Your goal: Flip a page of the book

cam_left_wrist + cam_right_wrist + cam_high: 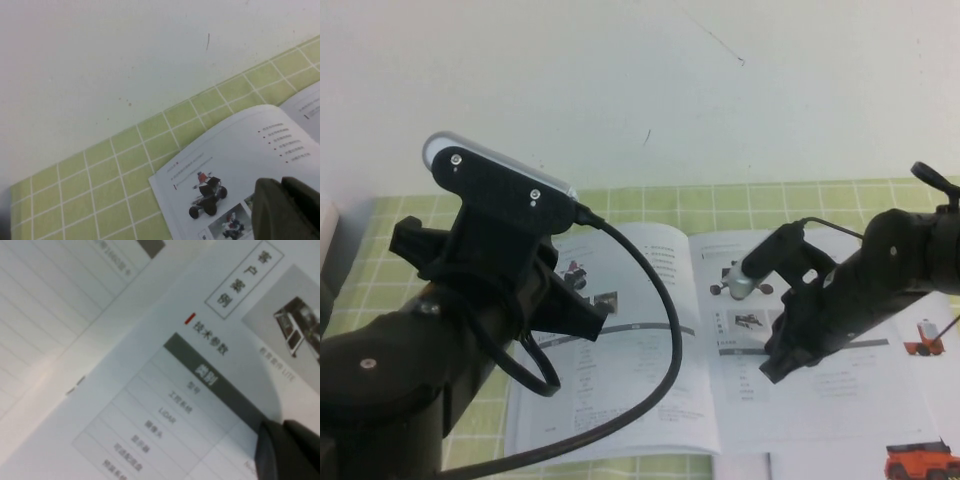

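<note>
The book [720,340] lies open on the green-checked tabletop [650,198], filling the lower middle of the high view. The right gripper [778,368], closed and empty, sits over the right-hand page [800,390]. The left gripper [287,210] hovers above the left page; it is closed. Only the right wrist view shows the table print close up.
</note>
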Tool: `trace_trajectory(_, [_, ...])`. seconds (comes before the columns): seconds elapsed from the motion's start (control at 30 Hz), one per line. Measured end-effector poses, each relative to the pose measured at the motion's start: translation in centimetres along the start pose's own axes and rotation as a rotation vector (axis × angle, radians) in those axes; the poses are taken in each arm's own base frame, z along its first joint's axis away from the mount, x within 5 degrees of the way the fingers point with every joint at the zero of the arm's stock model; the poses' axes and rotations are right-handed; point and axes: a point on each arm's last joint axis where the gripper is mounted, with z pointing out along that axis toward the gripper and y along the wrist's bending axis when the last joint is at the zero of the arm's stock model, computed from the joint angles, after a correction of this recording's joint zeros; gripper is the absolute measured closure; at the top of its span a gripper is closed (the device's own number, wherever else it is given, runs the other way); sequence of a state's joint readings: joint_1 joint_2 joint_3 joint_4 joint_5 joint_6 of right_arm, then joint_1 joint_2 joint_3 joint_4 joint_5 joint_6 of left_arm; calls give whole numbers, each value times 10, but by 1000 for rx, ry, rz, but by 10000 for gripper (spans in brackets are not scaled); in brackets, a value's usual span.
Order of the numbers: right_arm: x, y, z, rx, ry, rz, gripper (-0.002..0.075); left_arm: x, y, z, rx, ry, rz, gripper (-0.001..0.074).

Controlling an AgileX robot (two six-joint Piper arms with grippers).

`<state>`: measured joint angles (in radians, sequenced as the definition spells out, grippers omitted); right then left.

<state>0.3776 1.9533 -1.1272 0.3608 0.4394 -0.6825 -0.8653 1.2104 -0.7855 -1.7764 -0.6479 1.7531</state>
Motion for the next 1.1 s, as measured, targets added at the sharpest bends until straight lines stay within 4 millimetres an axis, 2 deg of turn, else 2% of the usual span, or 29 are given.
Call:
trace_trajectory(0.27, [39, 18, -16, -11, 17, 52, 729, 0, -1, 0, 6, -1, -20, 739])
trace_trajectory(0.43, [48, 25, -29, -20, -10, 51, 729, 0, -2, 0, 21, -3, -33, 739])
trace_trajectory(0.53, [41, 29, -54, -10, -94, 44, 729, 0, -3, 0, 31, -4, -38, 739])
trace_trajectory(0.67, [29, 36, -103, 29, -286, 51, 729, -3, -1, -4, 42, -20, -60, 739])
trace_trajectory(0.83, [26, 49, -157, 49, -507, 13, 729, -15, 16, -28, 28, -97, -154, 738])
trace_trajectory(0.97, [35, 63, -180, 12, -649, -6, 729, -13, 39, -54, -17, -156, -209, 738])
trace_trajectory(1.1, [49, 79, -198, -29, -801, -77, 729, 7, 57, -76, -31, -188, -224, 738])
